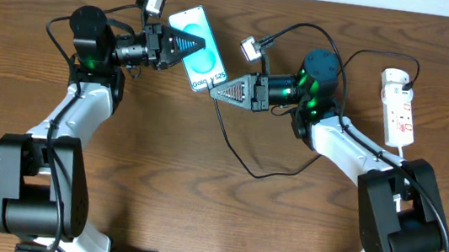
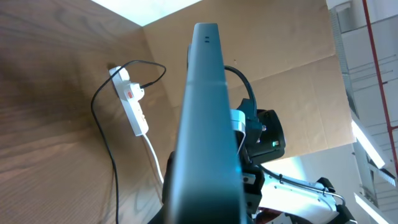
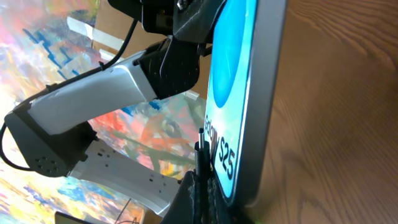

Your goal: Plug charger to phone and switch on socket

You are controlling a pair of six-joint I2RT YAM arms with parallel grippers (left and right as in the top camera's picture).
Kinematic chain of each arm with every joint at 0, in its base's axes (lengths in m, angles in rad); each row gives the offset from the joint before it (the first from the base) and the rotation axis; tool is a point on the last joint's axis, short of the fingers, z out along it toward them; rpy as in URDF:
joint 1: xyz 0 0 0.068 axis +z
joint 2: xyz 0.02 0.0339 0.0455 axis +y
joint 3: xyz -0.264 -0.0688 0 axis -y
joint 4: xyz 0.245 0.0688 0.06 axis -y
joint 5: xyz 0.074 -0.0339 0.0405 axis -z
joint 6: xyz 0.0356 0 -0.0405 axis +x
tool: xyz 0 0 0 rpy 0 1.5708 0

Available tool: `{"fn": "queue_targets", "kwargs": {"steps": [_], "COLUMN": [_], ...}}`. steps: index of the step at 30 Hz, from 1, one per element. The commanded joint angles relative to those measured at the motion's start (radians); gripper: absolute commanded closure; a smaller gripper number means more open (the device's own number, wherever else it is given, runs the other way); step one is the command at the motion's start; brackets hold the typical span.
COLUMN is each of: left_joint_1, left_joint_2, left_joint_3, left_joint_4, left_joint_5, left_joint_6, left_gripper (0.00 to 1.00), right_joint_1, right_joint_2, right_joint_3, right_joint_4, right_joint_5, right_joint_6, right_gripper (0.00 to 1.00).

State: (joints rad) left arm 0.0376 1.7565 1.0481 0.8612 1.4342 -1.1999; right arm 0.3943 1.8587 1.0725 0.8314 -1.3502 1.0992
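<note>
The phone [image 1: 203, 51] has a teal-blue screen with "Galaxy S25" text. My left gripper [image 1: 184, 45] is shut on its upper part and holds it tilted above the table. In the left wrist view the phone [image 2: 208, 124] shows edge-on, filling the middle. My right gripper [image 1: 218, 89] is shut on the charger's black connector tip [image 3: 202, 155], held right at the phone's lower end [image 3: 249, 93]. The charger cable [image 1: 242, 158] loops over the table to the white socket [image 1: 399, 103] at the far right. The socket also shows in the left wrist view [image 2: 132, 102].
The socket's white lead [image 1: 408, 155] runs down by the right arm's base. The table is brown wood [image 1: 198, 208]. Cardboard walls [image 2: 298, 81] stand at the sides of the table.
</note>
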Motion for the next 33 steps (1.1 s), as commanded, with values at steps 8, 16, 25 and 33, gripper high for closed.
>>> {"fn": "queue_targets", "kwargs": {"steps": [8, 16, 25, 33], "left_joint_1": [0.012, 0.026, 0.026, 0.026], "left_joint_2": [-0.01, -0.01, -0.01, -0.01], "left_joint_3": [0.031, 0.031, 0.031, 0.031], "left_joint_4": [0.008, 0.007, 0.007, 0.007], "left_joint_5": [-0.042, -0.066, -0.093, -0.103], "left_joint_6": [0.012, -0.011, -0.036, -0.061], "left_gripper": [0.93, 0.93, 0.93, 0.93], "right_joint_1": [-0.006, -0.001, -0.001, -0.001], "right_joint_2": [0.006, 0.006, 0.006, 0.006], "right_joint_3": [0.01, 0.01, 0.01, 0.01], "right_joint_4": [0.003, -0.018, -0.04, -0.053], "right_joint_5": [-0.037, -0.051, -0.048, -0.048], "right_joint_6": [0.011, -0.016, -0.035, -0.046], "right_gripper": [0.99, 0.99, 0.99, 0.99]}}
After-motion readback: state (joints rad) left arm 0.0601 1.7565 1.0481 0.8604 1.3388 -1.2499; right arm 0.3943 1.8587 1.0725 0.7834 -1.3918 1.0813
